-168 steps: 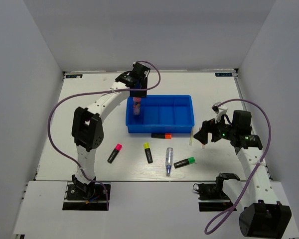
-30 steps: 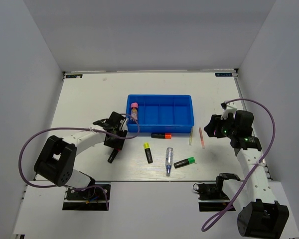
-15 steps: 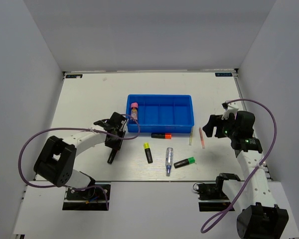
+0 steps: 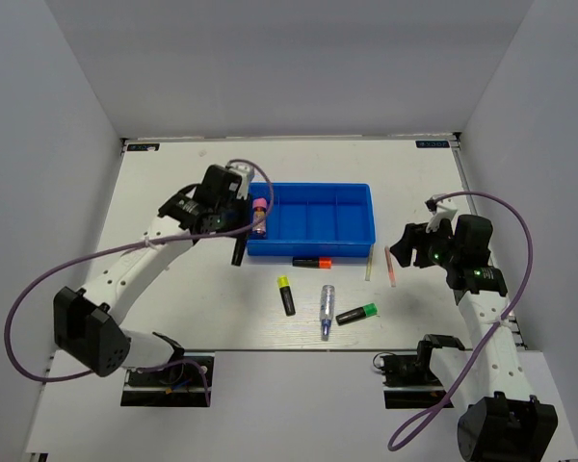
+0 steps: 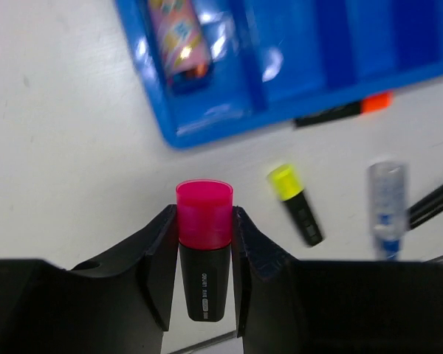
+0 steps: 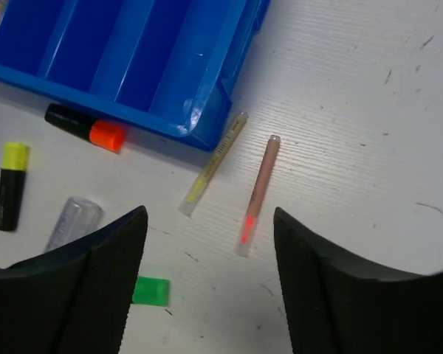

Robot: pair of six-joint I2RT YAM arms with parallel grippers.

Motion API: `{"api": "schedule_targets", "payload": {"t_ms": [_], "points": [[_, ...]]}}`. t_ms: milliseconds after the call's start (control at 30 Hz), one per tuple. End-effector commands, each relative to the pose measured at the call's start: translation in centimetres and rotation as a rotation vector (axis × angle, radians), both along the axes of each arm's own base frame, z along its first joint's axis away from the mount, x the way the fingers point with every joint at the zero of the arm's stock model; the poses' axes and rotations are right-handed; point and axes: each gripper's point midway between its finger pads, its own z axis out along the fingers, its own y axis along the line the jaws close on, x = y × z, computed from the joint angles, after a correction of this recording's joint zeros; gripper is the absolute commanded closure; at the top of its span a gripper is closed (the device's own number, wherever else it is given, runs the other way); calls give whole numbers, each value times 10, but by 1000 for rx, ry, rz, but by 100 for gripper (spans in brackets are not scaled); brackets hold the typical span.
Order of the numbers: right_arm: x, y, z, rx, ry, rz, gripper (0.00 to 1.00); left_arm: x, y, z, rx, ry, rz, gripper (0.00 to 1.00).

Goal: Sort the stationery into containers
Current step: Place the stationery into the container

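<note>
Pink-capped black highlighter sits clamped in left tool; right tool gapes apart.

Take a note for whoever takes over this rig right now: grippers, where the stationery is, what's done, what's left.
Left gripper: shut on the pink-capped highlighter, held off the table by the left end of the blue tray.
Right gripper: open, above the pink stick and pale-yellow stick.
Done: glue stick in the tray's leftmost compartment.
Left: the held highlighter, plus orange highlighter, yellow highlighter, green highlighter, clear pen and both sticks, all on the table.
</note>
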Motion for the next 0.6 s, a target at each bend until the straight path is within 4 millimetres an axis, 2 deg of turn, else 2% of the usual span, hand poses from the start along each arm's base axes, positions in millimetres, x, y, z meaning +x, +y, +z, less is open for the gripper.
{"api": "schedule_targets", "payload": {"t_ms": [0, 33, 67, 100, 133, 167, 200, 233, 400, 433, 500, 533, 567], "points": [[-1, 5, 1, -6, -31, 60, 26, 33, -39, 32, -138, -40, 2, 92], [-3, 7, 1, -4, -30, 71, 27, 41, -51, 43, -188, -51, 11, 92], [-3, 8, 1, -1, -31, 77, 34, 54, -62, 53, -231, -94, 10, 92], [-5, 9, 1, 1, -32, 83, 47, 62, -71, 46, -238, -80, 7, 92], [-5, 10, 2, 2, -38, 87, 76, 74, -81, 49, -260, -85, 17, 92], [-6, 11, 2, 4, -35, 93, 88, 85, -91, 45, -283, -87, 27, 92], [-6, 10, 2, 2, -39, 90, 96, 93, -100, 47, -310, -102, 31, 92], [-6, 10, 1, 0, -41, 91, 99, 106, -109, 37, -306, -91, 34, 92], [-4, 6, 1, -12, -48, 75, 98, 139, -135, 31, -304, -139, 32, 92], [-5, 7, 1, -14, -47, 76, 98, 146, -140, 19, -289, -127, 33, 92], [-4, 6, 1, -14, -50, 76, 94, 152, -145, 22, -290, -143, 29, 92], [-4, 6, 0, -14, -47, 74, 92, 157, -147, 9, -272, -128, 33, 92], [-4, 6, -1, -15, -42, 77, 85, 158, -151, 10, -269, -137, 25, 92]]}}
